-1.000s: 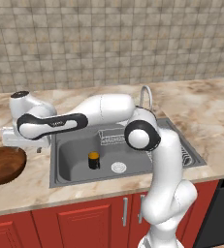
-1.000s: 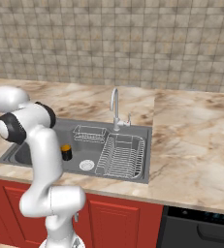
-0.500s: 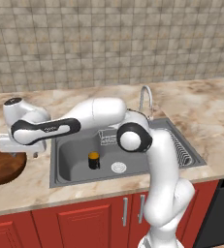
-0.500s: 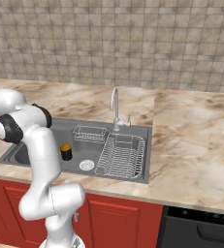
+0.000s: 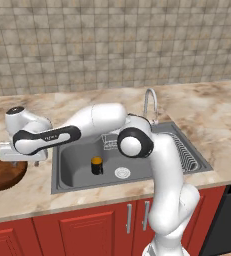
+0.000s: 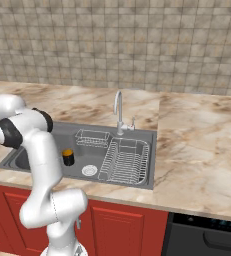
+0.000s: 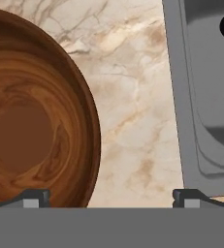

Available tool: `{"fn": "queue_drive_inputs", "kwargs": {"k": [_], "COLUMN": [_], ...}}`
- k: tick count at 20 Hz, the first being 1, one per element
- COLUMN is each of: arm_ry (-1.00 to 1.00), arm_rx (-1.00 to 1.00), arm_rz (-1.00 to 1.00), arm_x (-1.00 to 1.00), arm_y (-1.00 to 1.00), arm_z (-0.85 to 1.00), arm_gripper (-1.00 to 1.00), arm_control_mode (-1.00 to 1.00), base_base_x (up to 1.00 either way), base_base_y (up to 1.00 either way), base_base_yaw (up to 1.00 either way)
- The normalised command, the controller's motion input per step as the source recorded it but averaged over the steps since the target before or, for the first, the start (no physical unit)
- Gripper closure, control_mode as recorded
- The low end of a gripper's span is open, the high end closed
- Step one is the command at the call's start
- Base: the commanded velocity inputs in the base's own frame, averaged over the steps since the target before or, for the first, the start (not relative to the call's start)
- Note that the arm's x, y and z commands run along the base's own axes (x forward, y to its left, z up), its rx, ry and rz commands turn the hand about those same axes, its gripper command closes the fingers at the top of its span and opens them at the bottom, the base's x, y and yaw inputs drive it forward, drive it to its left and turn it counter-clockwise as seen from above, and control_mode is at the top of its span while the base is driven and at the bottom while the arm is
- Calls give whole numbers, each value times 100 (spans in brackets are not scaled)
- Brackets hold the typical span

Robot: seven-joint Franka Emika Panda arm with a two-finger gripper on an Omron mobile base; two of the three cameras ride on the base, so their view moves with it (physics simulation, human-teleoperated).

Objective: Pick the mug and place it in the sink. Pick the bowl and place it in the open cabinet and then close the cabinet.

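Bowl: the dark brown wooden bowl (image 5: 4, 172) is sitting upright on the marble surface (image 5: 207, 112), at the 9 o'clock edge of the left base view, just beside the sink's left rim; in the hand view the bowl (image 7: 33, 118) is filling the 9 o'clock half, its hollow facing the camera.
Claw: the claw (image 7: 111, 197) is hanging above the bowl's right rim and the strip of surface (image 7: 133, 101) next to it; the fingertips (image 7: 36, 197) are standing wide apart, one over the bowl, the other over the sink's edge, holding nothing. In the left base view the claw (image 5: 22, 161) is showing at 9 o'clock, just above the bowl.
Sink: the grey sink (image 5: 69, 167) is lying at the centre of the left base view; its wall (image 7: 191, 97) is running down the 3 o'clock side of the hand view.
Mug: a small dark mug (image 5: 96, 165) with an orange top is standing upright on the sink floor, just beside the round drain (image 5: 122, 173); from the right base view the mug (image 6: 68, 157) is standing at 9 o'clock of the drain.
Rack: a wire rack (image 6: 127, 160) is occupying the sink's right part.
Faucet: the curved silver faucet (image 6: 118, 111) is rising at the sink's back rim.
Base cabinets: red doors (image 5: 87, 230) are showing below the surface.
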Motion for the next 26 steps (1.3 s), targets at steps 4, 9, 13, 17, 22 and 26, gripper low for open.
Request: {"fn": "queue_drive_inputs", "kwargs": {"k": [4, 9, 13, 17, 22, 26], "arm_ry": [-5, -4, 0, 0, 0, 0], "arm_rx": [0, 0, 0, 0, 0, 0], "arm_rz": [3, 0, 0, 0, 0, 0], "arm_x": [28, 42, 47, 26, 2, 0], "arm_y": [4, 25, 41, 32, 32, 34], "arm_z": [-16, -2, -9, -21, -30, -26], "arm_gripper": [-100, -100, -100, -100, -100, 100], "arm_control_mode": [-100, -100, -100, -100, -100, -100], "base_base_x": [0, 0, 0, 0, 0, 0], "base_base_y": [0, 0, 0, 0, 0, 0], "base_base_yaw": [0, 0, 0, 0, 0, 0]}}
